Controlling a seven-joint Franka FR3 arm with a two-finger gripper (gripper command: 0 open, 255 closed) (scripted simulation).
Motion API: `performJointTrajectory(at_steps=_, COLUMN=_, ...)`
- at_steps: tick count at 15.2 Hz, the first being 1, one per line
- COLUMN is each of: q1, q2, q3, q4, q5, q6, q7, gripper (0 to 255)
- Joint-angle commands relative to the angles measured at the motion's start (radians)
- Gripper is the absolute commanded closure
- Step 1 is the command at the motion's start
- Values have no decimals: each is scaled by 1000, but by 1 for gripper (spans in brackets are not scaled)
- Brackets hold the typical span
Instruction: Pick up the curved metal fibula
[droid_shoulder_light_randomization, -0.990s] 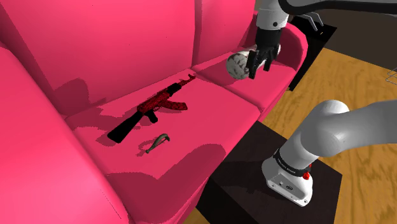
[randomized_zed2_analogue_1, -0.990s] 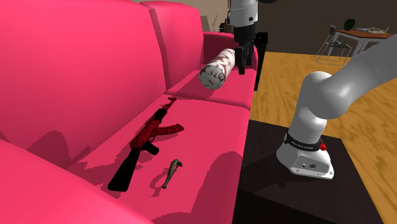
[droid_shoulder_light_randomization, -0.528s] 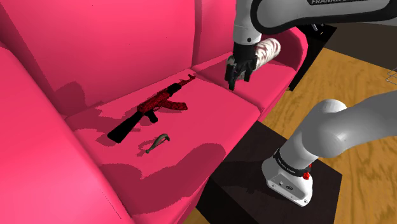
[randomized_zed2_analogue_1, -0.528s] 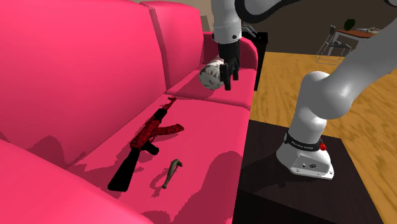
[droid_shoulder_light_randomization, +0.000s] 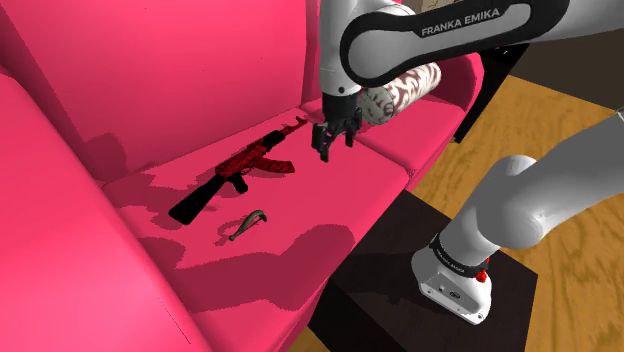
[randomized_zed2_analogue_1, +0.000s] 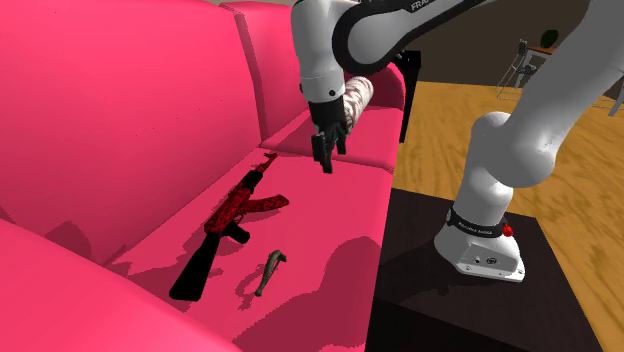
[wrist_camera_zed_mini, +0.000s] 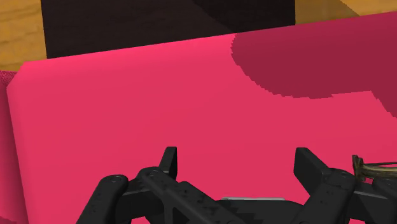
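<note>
Hovering above the sofa (droid_shoulder_light_randomization: 300, 225) seat, the fingers (droid_shoulder_light_randomization: 323, 152) were spread apart with nothing between them, up beside the rifle's (droid_shoulder_light_randomization: 235, 175) muzzle. The fibula (droid_shoulder_light_randomization: 246, 224) lay flat near the seat's front edge, just in front of the rifle's stock end and well apart from the fingers. So honestly, nothing was really done yet. I'd say it was only partway through the approach, and getting over the fibula, dropping down, pinching it and lifting were all left.
</note>
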Motion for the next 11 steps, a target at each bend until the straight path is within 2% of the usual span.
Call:
performJointTrajectory(at_steps=1, q1=12, q2=65, q3=26, q4=21, q5=5, q6=45, q7=27, gripper=0)
performJointTrajectory(at_steps=6, q1=37, q2=241, q3=82, q4=102, q5=-8, q6=138, q7=94, gripper=0)
performJointTrajectory(at_steps=11, q1=68, q2=425, q3=124, q4=210, q5=-51, q6=207, q7=169, gripper=0)
